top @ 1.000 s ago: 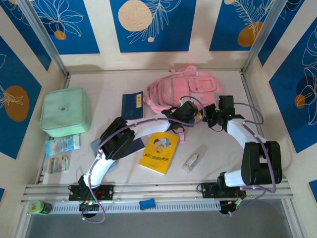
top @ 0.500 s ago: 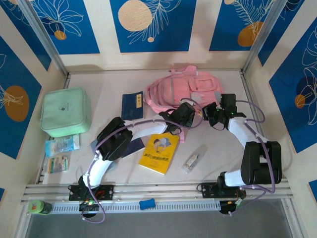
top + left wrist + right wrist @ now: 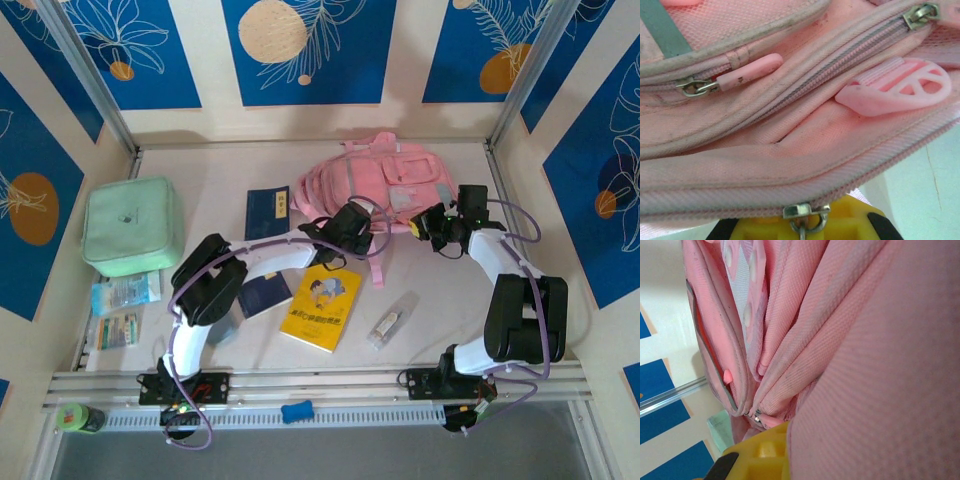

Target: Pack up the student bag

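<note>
At the near rail: a small blue block (image 3: 296,411) sits mid-rail and a green bottle (image 3: 75,417) at the left end.

Next, on the pale counter (image 3: 200,180):
- A yellow softcover book (image 3: 322,307) lies flat between the two arms.
- A small clear plastic bottle (image 3: 392,320) is just right of it.
- A dark blue booklet (image 3: 265,293) is just left of the book, partly under the left arm.
- At the left edge there's a light blue packet (image 3: 125,293), with a smaller printed packet (image 3: 118,329) in front of it.

Mid-counter:
- The left fingers (image 3: 352,224) are at the near edge of the student bag (image 3: 385,180) and closed.
- In the left wrist view a metal zip pull (image 3: 804,216) drops straight into the yellow tips – looks pinched.
- Beyond it in that view are a zipped-up zip line, a pink rubber pull tab (image 3: 747,70) and a pink plastic strap loop (image 3: 900,90).
- The right fingers (image 3: 425,226) are at the bag's near-right corner, also closed.
- In the right wrist view they press into pink fabric. The folds hide the tips, so I cannot tell whether they have any cloth.

The bag is a large pink fabric backpack with grey-white panels. It lies flat at right-centre of the far half of the counter, close to the back wall.

A second dark blue booklet (image 3: 267,212) is just left of it. A mint-green square soft case (image 3: 133,226) sits at the far left – well apart from the bag.
</note>
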Available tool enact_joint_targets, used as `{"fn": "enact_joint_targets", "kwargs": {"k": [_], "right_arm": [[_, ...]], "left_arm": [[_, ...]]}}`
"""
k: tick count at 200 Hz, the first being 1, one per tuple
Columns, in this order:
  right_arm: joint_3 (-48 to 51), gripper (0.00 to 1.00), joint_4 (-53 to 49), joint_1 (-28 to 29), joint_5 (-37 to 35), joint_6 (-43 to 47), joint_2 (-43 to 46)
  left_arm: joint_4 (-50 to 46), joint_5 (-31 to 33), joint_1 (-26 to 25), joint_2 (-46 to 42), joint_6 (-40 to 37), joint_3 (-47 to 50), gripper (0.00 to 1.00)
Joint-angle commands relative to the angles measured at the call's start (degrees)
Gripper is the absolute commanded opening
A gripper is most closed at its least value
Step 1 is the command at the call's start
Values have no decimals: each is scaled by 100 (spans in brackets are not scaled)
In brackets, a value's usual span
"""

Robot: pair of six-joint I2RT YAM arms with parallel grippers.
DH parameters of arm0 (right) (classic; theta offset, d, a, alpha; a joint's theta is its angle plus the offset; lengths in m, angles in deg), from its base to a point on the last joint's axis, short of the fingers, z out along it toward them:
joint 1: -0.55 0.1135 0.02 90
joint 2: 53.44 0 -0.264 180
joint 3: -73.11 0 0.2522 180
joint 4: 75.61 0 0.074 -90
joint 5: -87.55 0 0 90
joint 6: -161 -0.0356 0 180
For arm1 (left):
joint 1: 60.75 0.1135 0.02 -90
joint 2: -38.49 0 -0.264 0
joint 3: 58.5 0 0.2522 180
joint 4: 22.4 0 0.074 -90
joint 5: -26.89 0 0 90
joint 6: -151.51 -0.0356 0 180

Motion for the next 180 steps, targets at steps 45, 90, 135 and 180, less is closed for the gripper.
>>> {"fn": "enact_joint_targets", "kwargs": {"k": [45, 90, 135, 180], "right_arm": [[-401, 0, 66, -415, 338, 261, -27], [-771, 1, -21, -722, 393, 351, -486], [-474, 27, -41, -654, 490, 456, -228], [59, 57, -532, -610, 931, 553, 280]], "left_arm": [[-246, -109, 92, -352, -365, 127, 0], [-385, -504, 50, -428, -543, 39, 0], [-429, -643, -25, -115, -377, -499, 0], [-385, -841, -31, -74, -371, -635, 0]]}}
